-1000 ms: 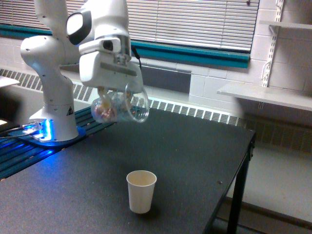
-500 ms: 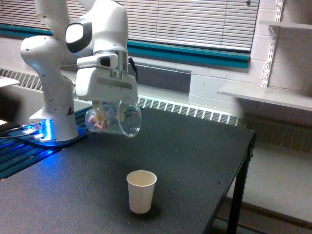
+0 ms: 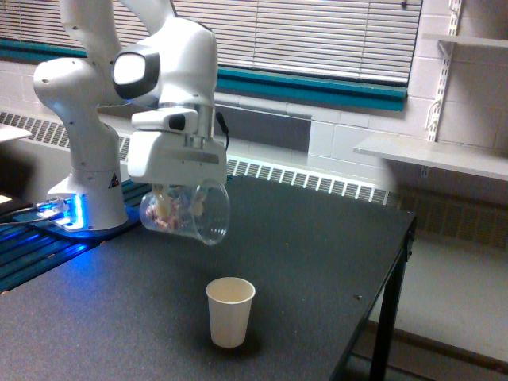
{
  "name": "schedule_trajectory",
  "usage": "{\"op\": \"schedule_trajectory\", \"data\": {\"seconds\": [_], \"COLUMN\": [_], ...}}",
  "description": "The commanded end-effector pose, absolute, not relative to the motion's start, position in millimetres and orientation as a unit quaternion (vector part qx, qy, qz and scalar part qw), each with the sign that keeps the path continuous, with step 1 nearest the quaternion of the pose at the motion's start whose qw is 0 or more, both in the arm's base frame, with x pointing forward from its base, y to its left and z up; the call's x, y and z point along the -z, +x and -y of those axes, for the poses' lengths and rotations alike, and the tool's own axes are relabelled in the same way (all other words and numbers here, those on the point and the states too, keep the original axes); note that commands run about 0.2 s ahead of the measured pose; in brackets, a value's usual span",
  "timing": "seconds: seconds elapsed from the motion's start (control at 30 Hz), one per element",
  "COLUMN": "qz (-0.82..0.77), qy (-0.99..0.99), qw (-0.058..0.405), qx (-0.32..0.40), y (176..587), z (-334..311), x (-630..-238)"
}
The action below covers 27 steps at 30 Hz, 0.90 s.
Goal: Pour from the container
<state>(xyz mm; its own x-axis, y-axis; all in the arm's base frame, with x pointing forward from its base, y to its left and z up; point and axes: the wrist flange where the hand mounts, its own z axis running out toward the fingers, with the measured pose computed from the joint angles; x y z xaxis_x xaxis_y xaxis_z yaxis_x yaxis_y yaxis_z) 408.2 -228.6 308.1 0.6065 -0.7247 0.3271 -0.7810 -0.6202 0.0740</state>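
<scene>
Lowered slightly, container (image 3: 188,213) hangs tilted beneath hand (image 3: 176,189).

1. Room light was moderate, even and cool; no hard highlights on the white arm (image 3: 171,71).
2. Blue glow came from the arm's base (image 3: 75,208) at the exterior view's left, spilling onto the dark table (image 3: 317,262) edge there.
3. The paper cup (image 3: 230,311) threw a short, soft shadow at its foot.
4. The clear container (image 3: 189,210) showed faint glints on its rim; its contents read as a pale blur.
5. Image was soft and grainy overall, with compression smear on the blinds (image 3: 317,36) and wall shelf (image 3: 432,155).
</scene>
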Motion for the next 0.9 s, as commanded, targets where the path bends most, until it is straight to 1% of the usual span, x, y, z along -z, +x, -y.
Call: {"op": "schedule_trajectory", "data": {"seconds": [0.03, 0.4, 0.9], "qz": [0.416, 0.4, 0.387], "qy": [0.893, 0.898, 0.9], "qw": [0.116, 0.146, 0.18], "qx": [-0.126, -0.112, -0.084], "y": [424.9, 439.4, 430.2], "z": [219.0, 213.6, 205.8], "x": [-304.5, -300.3, -292.2]}}
